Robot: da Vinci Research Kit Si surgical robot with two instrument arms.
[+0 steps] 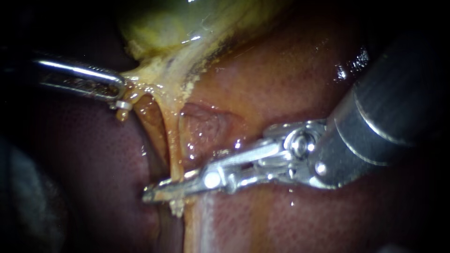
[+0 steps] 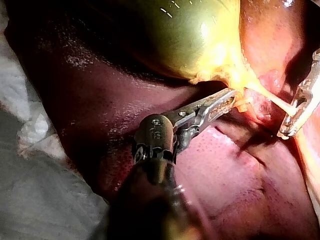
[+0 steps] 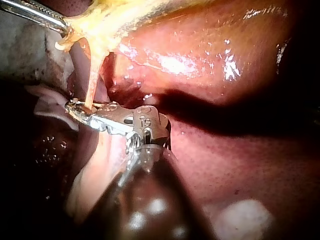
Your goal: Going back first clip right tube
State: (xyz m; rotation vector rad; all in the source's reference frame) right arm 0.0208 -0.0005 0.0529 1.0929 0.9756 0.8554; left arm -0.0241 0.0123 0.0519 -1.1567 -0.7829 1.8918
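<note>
Gripping the yellow neck of the gallbladder (image 1: pixel 159 23), left instrument (image 1: pixel 117 91) sits up and to the left of the right tube (image 1: pixel 172 140). Its jaws are closed on that tissue and hold it taut, so the tube hangs stretched below. A second, darker strand runs just left of the right tube, apart from it.

Right tube runs down from the neck tissue over the liver (image 1: pixel 290 70). At its low end it passes between the jaws of the right instrument (image 1: pixel 161 189), whose shaft comes in from the right of the tube. Those jaws look narrow, pinched onto the tube from both sides. No clip can be made out; jaws cover that spot.

Step judged: release and back the right instrument off to the right of the tube, not yet begun.

Risks:
- Pulling away before the jaws open wide enough drags or tears the thin, tensed tube.
- A jaw tip catching on the way out could snag the tube or knock a clip loose.
- Tips sit close above the liver under the tube, so a dip scrapes it.
- Left instrument slipping drops tension, and the tube flops onto the jaws.
</note>
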